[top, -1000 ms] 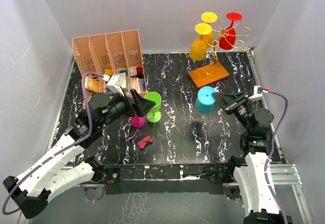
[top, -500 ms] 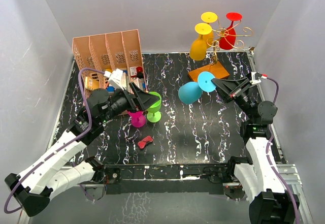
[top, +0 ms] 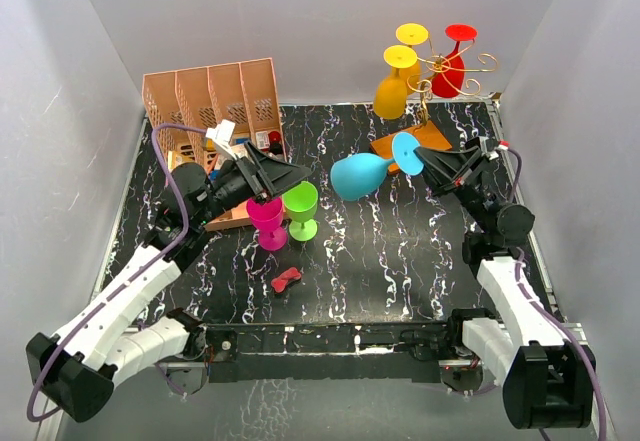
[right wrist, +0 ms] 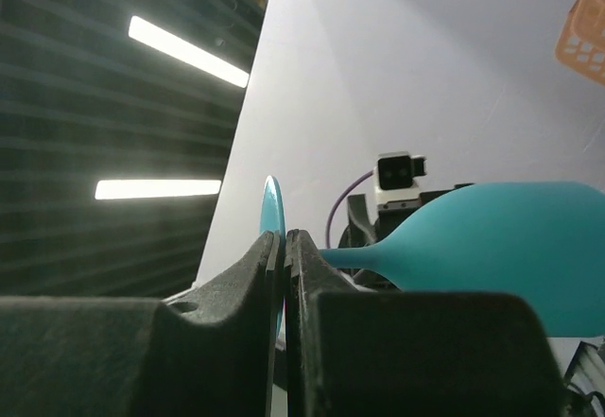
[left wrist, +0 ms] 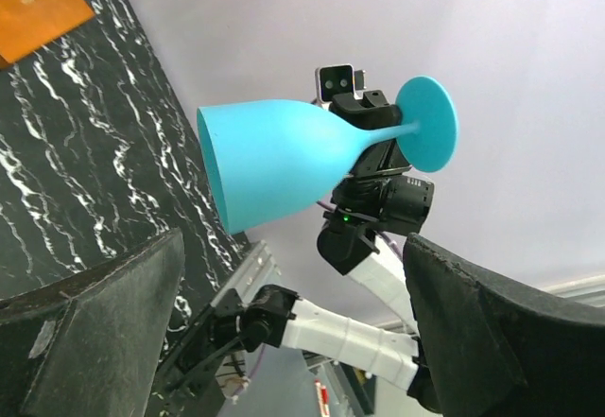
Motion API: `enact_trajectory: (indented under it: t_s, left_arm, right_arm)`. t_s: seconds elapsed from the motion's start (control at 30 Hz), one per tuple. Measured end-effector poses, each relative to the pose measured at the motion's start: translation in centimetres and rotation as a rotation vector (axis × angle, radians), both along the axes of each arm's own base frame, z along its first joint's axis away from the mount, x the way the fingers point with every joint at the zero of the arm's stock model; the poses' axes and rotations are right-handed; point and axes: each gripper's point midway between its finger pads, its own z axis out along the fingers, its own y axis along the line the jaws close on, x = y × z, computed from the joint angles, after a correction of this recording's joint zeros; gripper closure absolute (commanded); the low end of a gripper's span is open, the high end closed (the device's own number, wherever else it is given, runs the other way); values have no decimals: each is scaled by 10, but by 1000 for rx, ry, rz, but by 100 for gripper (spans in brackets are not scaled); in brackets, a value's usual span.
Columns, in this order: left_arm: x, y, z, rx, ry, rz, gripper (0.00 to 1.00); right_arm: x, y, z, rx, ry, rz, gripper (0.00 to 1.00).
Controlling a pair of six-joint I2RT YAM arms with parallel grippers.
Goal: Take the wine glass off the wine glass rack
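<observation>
My right gripper [top: 420, 159] is shut on the foot disc of a cyan wine glass [top: 355, 176] and holds it sideways in the air, bowl pointing left. In the right wrist view the fingers [right wrist: 285, 237] pinch the disc's edge [right wrist: 272, 211], with the bowl [right wrist: 510, 247] to the right. The gold wire wine glass rack [top: 450, 64] stands at the back right on its orange wooden base [top: 438, 133], with two yellow glasses [top: 392, 91] and a red glass [top: 452, 73] hanging on it. My left gripper [top: 290, 173] is open and empty; its wrist view [left wrist: 293, 247] shows the cyan glass [left wrist: 274, 162].
A pink glass [top: 266, 217] and a green glass [top: 300, 207] stand upright at centre left, just below my left gripper. A small red object [top: 287, 280] lies in front of them. A pink slotted file organiser [top: 215, 96] stands at the back left.
My right gripper has lifted the cyan glass up and back toward the rack, tipping it from foot-up to sideways. My left gripper has risen and moved back, uncovering the pink glass.
</observation>
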Motion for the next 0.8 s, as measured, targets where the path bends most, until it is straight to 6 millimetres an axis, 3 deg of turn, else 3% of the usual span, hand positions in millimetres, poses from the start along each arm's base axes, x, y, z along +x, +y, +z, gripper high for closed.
enact_trajectory:
  t_s: [0.27, 0.4, 0.53, 0.8]
  left_arm:
    - [-1, -20, -12, -141, 72, -116, 4]
    - [-5, -25, -2, -213, 70, -173, 10]
    - [-12, -26, 7, -283, 57, -225, 25]
    - [-17, -27, 10, -360, 78, -285, 67]
  right_arm:
    - [-11, 21, 13, 56, -50, 87, 92]
    - [-4, 31, 12, 79, -28, 115, 92]
    - [-6, 44, 18, 95, -33, 152, 92]
    - [-8, 45, 19, 66, -64, 91, 92]
